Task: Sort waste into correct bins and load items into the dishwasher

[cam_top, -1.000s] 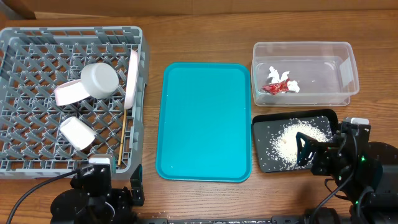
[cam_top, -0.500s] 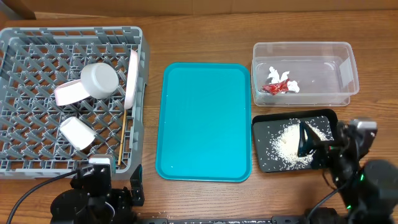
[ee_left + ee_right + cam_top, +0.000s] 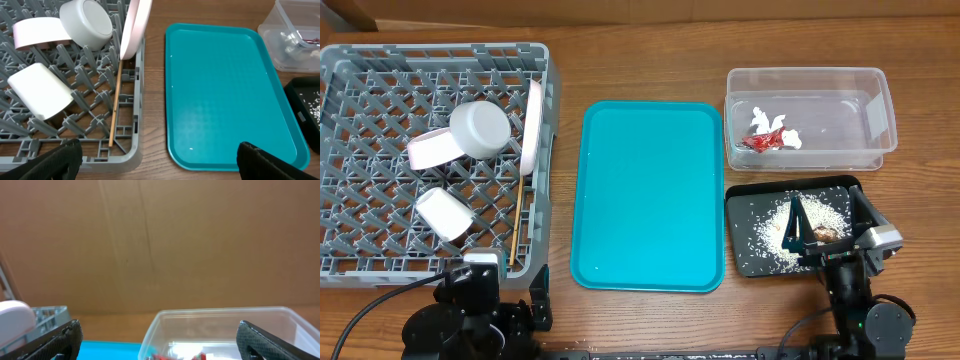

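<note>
From overhead, the right gripper [image 3: 826, 214] hangs over the black tray [image 3: 745, 205], its 2 fingers spread wide and holding nothing. The rice [image 3: 775, 232] and the brown scrap [image 3: 827, 233] lie in the tray right under that hand, the scrap between the fingers. The red wrapper [image 3: 763, 142] and white paper [image 3: 761, 118] sit in the clear tub [image 3: 880, 95] just behind. The teal tray [image 3: 650, 195] is bare. In the dish rack [image 3: 380, 52], the white bowl [image 3: 480, 128] rests against the pale pink bowl [image 3: 432, 150], and the plate [image 3: 531, 125] stands on edge by the right wall. The left wrist view shows the left gripper [image 3: 157, 150] wide open and empty, just in front of the rack. The chopsticks [image 3: 115, 102] lie under the plate, long axis running front to back along that wall. The right wrist view looks level across the tub at a cardboard wall, fingers [image 3: 55, 340] far apart. Sorting does not look done yet. Any further pick from the rack would fall to the left arm, and the waste lies under the right.
</note>
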Robot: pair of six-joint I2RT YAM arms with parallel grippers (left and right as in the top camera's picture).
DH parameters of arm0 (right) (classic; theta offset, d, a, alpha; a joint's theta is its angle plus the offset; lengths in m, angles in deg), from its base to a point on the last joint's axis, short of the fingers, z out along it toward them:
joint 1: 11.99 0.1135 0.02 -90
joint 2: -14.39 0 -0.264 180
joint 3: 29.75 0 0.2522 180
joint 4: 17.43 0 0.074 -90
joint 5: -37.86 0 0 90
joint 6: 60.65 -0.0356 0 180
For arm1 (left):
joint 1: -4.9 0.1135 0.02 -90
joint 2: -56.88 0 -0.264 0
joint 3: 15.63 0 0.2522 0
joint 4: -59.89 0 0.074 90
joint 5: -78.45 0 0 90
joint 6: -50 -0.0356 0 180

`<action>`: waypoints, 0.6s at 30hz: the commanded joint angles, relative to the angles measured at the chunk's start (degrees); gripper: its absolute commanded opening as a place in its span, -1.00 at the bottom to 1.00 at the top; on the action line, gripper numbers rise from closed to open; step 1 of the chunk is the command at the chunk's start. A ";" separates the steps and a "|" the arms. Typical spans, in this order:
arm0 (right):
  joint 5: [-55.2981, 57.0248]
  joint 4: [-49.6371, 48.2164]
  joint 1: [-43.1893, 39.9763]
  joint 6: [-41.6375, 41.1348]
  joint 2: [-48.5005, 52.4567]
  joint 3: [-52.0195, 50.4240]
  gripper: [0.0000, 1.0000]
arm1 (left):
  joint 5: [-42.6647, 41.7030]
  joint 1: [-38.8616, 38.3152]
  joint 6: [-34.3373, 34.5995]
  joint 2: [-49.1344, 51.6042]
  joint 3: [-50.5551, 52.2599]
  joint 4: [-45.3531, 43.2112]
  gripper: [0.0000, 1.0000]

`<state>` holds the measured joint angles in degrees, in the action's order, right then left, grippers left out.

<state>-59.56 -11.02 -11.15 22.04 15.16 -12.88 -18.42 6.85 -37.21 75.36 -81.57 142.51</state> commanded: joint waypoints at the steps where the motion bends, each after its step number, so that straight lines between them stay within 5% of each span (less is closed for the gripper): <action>1: 1.95 2.32 0.37 -0.13 -0.61 -2.67 1.00 | -0.59 -0.11 -1.09 -0.44 0.20 -0.13 1.00; 5: 2.45 11.47 0.17 -0.13 -0.61 -2.67 1.00 | -0.59 -0.11 -1.09 -0.44 0.20 -0.13 1.00; 18: 2.47 11.76 0.17 -0.13 -0.39 -2.64 1.00 | -0.59 -0.11 -1.09 -0.44 0.20 -0.13 1.00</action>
<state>-57.68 1.00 -11.15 22.02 15.07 -14.95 -18.62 6.85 -37.21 75.36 -81.51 142.53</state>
